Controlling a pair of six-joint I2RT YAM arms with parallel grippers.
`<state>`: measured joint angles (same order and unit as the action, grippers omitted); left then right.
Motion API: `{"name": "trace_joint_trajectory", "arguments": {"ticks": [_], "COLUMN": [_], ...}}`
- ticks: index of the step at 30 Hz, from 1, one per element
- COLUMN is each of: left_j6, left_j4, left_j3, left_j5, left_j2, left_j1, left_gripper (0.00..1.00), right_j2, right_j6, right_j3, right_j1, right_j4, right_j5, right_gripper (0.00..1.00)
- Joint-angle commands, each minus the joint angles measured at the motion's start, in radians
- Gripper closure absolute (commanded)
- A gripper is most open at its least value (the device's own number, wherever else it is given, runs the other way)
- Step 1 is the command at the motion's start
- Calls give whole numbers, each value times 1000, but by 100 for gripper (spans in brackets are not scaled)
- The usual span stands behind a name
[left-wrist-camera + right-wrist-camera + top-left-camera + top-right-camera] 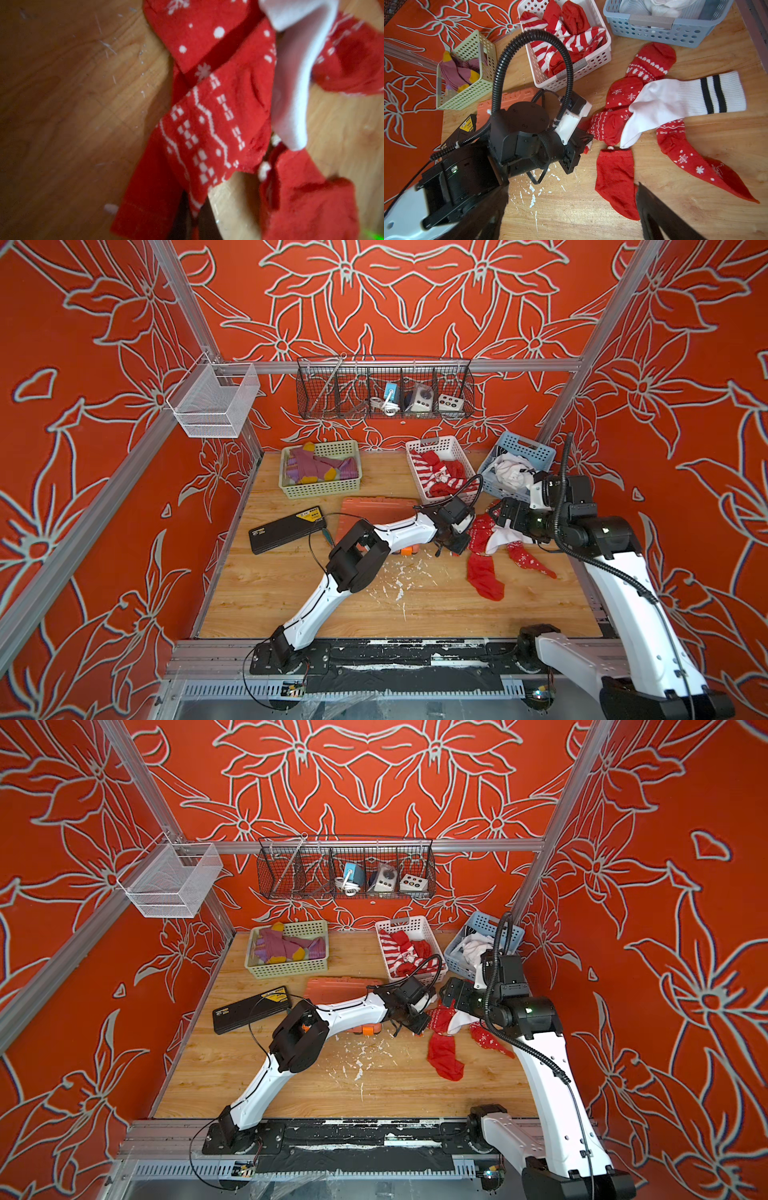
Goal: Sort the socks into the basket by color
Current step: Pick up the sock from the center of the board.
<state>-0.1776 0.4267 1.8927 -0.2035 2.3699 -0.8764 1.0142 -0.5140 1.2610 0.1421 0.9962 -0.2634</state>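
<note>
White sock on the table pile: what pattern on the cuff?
Two black stripes on the white sock; clearest in the right wrist view.

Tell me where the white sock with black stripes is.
In the right wrist view the white sock lies on the table across the loose red socks, in front of the blue basket, on the robot's right side.

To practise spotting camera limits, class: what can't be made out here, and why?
Left hand fingertips gripping the red patterned sock: top views, hidden under its wrist.
White socks in blue basket: right wrist view, cut by the frame edge.
Wire basket gadgets: both top views, too small to identify.
</note>
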Motion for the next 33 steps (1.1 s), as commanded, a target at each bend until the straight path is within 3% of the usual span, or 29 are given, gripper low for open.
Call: {"name": "trace_joint_trajectory", "arguments": {"ticks": [1,11,21,27,33], "left_j6": [26,59,43,36,80], "left_j4": [33,81,158,178,199], "left_j3": [-22,-66,13,149,370], "left_j5": [10,-45,-104,-110,-92], "left_j2": [-66,-249,-367,-354,-213], "left_j1": [-1,26,113,204,270], "left_gripper": [100,100,100,100,100], "right_j2": [-16,-17,-8,-14,-1], "right_j6": [-2,-3,-3,4,12], "right_j3": [13,18,42,52,49], "right_j1": [2,0,1,-1,-3], "right_j4": [13,9,4,2,-4], "right_j5": [-2,-23,-13,10,19], "right_gripper": [3,3,3,3,3]}}
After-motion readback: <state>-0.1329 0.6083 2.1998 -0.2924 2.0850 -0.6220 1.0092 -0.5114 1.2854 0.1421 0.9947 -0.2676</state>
